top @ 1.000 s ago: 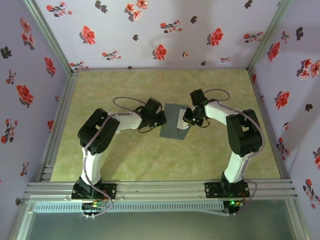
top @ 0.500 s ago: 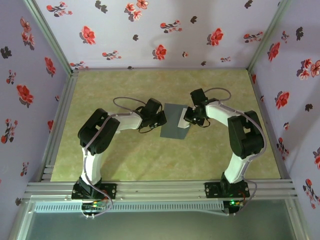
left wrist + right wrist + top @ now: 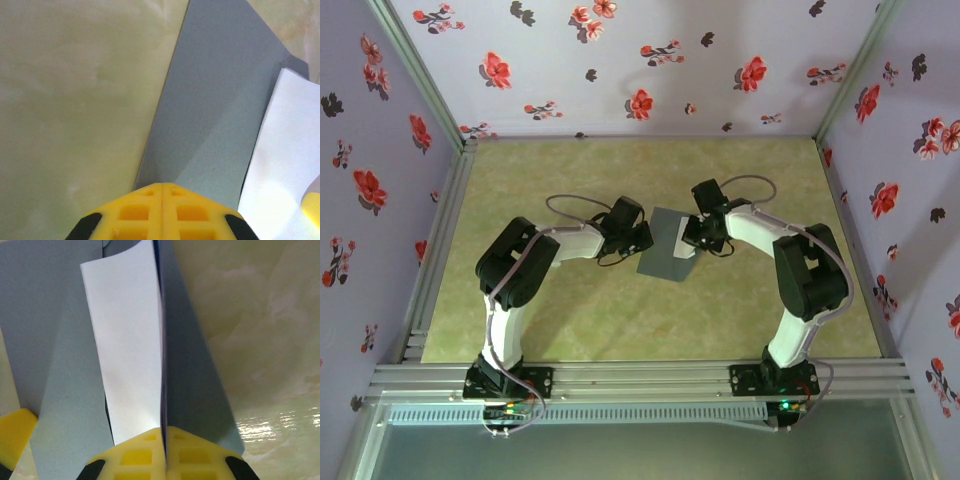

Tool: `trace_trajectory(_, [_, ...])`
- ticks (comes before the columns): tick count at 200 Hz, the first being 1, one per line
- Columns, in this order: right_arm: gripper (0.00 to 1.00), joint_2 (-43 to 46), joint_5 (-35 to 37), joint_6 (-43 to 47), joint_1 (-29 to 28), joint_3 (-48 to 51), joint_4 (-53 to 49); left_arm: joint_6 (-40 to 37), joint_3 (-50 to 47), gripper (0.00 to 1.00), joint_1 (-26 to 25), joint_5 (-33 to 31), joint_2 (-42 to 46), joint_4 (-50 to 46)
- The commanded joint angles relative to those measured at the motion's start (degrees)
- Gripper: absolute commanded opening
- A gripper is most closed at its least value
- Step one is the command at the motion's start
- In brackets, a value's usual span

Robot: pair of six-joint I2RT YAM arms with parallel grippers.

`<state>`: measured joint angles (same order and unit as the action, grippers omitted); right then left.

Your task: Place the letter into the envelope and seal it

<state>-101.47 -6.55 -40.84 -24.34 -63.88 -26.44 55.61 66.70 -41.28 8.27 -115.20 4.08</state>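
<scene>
right hand [image 3: 164, 436] pinches letter [image 3: 131, 340]: wrist view; overhead, envelope [image 3: 660, 256] on table [image 3: 580, 325].

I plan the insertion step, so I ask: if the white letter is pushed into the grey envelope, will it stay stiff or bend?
Probably floppy: the letter bows where the right gripper pinches its edge. Likely very light, since it looks like one thin sheet. It may buckle against the envelope if pushed fast.

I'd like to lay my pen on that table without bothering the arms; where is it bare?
Bare: the far strip of table between envelope and back wall, and the near strip before the rail. Crowded: the middle, where left gripper, right gripper and letter meet.
</scene>
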Motion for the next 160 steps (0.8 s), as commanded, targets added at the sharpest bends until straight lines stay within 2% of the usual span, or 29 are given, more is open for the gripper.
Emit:
trace_trajectory(1, [0.0, 1.64, 2.68, -2.83, -0.54, 1.49, -0.23, 1.3, -1.52, 0.0, -0.83, -1.8, 0.11, -4.16])
trace_trajectory(45, [0.0, 3.46, 4.81, -7.52, -0.56, 3.65, 0.19, 2.73, -2.6, 0.0, -0.91, -3.84, 1.1, -4.52])
trace_trajectory(79, [0.0, 3.16, 1.26, -9.08, -1.12, 4.95, 3.31, 3.78, -2.97, 0.0, -0.93, -4.49, 1.22, -4.61])
trace_trajectory(160, [0.0, 2.41, -2.13, -9.45, -2.91, 5.83, 6.08, 4.65, -3.2, 0.0, -0.89, -4.35, 0.9, -4.45])
